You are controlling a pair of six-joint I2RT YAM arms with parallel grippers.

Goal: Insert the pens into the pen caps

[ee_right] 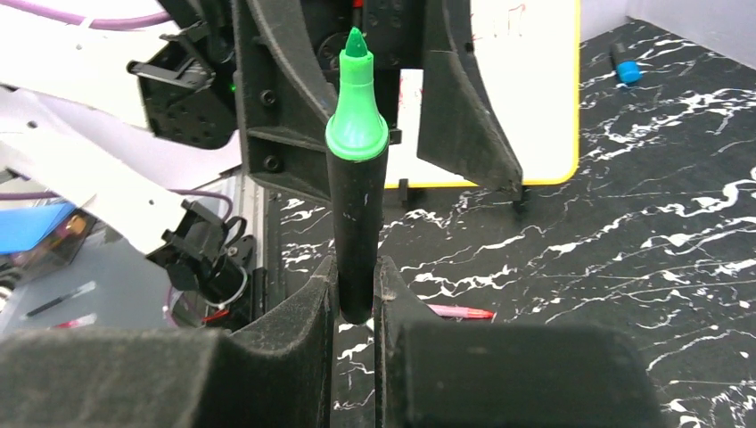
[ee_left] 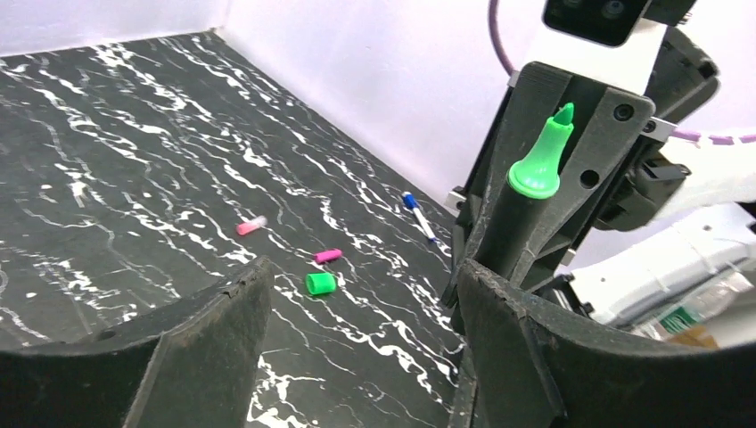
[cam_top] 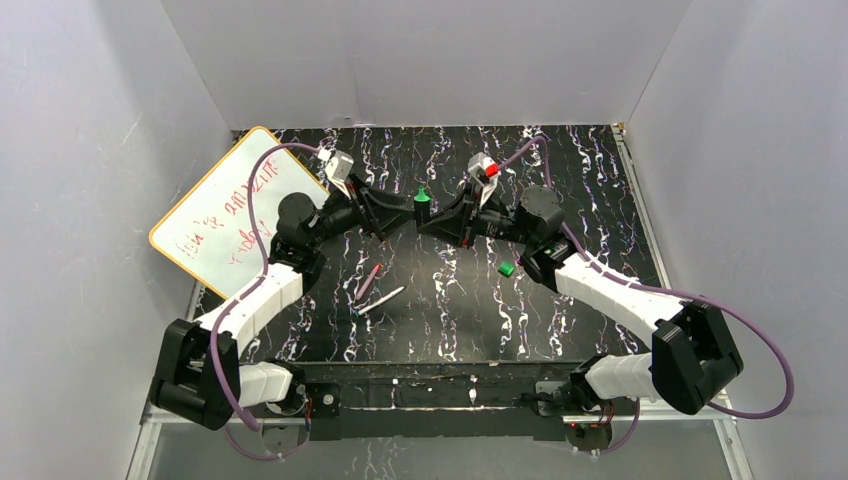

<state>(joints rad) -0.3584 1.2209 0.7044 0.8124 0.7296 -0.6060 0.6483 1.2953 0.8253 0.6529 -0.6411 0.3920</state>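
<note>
My right gripper point(ee_right: 355, 278) point(cam_top: 437, 219) is shut on the thick black pen point(ee_right: 357, 209), holding it upright with its green tip point(cam_top: 422, 195) up. The pen also shows in the left wrist view point(ee_left: 526, 201). My left gripper point(ee_left: 365, 272) point(cam_top: 402, 211) is open and empty, facing the pen at close range. The green cap point(cam_top: 507, 268) point(ee_left: 320, 283), the magenta cap point(ee_left: 327, 256) and the pale pink cap point(ee_left: 251, 226) lie on the mat. The slim magenta pen point(cam_top: 367, 280) point(ee_right: 459, 312) and the white-grey pen point(cam_top: 380, 300) lie side by side at the mat's front middle.
A yellow-rimmed whiteboard point(cam_top: 235, 210) point(ee_right: 526, 89) leans at the back left. A thin white pen with a blue end point(ee_left: 417, 214) lies near the right wall. A small blue object point(ee_right: 626, 67) lies beyond the whiteboard. The walls stand close around the black marbled mat point(cam_top: 600, 190).
</note>
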